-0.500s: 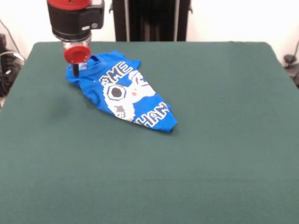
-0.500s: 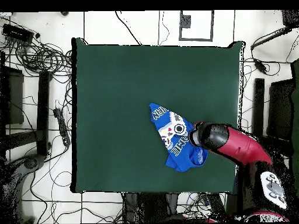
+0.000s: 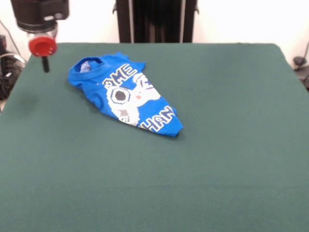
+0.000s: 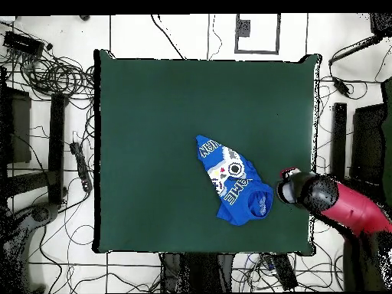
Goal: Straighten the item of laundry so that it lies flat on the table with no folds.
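The T-shirt (image 3: 124, 94) lies crumpled on the table (image 3: 203, 159), print side up, bunched into a long wedge: collar end wide, hem end tapering to a point. White-grey pixel print and yellow-outlined letters show on top, broken by folds. In front view the shirt sits toward the table's far-left part, collar nearest the far edge, point aimed toward table centre. In overhead view the T-shirt (image 4: 232, 182) is off-centre on the table (image 4: 153, 115), closer to the robot-side edge and the right edge than to the opposite ones.

Gripper (image 3: 45, 62) hangs off the shirt, beside its collar end, apart from the cloth, nothing in it. Only a dark tip shows under a red disc, so can't tell if fingers are apart or together. Overhead, the gripper (image 4: 288, 186) is just beside the shirt's collar end, near the table's right edge, w/ the red arm (image 4: 356, 214) running off past that edge
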Available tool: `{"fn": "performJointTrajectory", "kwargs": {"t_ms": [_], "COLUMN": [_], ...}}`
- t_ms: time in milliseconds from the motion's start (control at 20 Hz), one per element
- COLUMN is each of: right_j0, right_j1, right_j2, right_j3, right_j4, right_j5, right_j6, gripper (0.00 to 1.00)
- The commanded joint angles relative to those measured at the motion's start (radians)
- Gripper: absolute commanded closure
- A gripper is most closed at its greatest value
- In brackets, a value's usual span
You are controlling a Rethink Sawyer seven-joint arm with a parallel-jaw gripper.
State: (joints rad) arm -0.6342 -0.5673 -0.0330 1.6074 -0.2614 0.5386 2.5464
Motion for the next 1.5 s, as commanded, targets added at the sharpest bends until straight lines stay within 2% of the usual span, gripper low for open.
{"fn": "performJointTrajectory", "kwargs": {"t_ms": [50,300,850,1500], "right_j0": [0.026,0.054,0.131,0.276], "right_j1": [0.015,0.045,0.074,0.079], "right_j2": [0.155,0.146,0.111,0.0], "right_j3": [0.099,0.054,0.032,0.013], "right_j4": [-0.044,-0.054,-0.008,0.148], "right_j5": [-0.019,-0.003,-0.004,0.049], "right_j6": [-0.135,-0.092,0.017,0.239], "gripper": [1.0,1.0,1.0,1.0]}}
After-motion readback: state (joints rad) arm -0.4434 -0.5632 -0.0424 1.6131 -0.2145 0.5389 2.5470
